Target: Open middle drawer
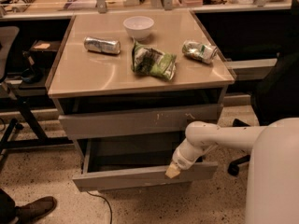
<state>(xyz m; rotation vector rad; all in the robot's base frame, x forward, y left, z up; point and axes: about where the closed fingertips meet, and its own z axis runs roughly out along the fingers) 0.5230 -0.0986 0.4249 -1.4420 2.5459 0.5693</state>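
Gripper sits low at the front of the tan-topped cabinet, its pale tip touching the top edge of the middle drawer front, right of that front's centre. Whether it is spread or closed cannot be told. The white arm reaches it from the cabinet's right side. The middle drawer stands well out from the cabinet, its grey inside showing, below the taller scratched drawer front, which sticks out less. On the cabinet's top lie a white bowl at the back, a silver can on its side to the left, a green snack bag in the centre, and a crushed can to the right.
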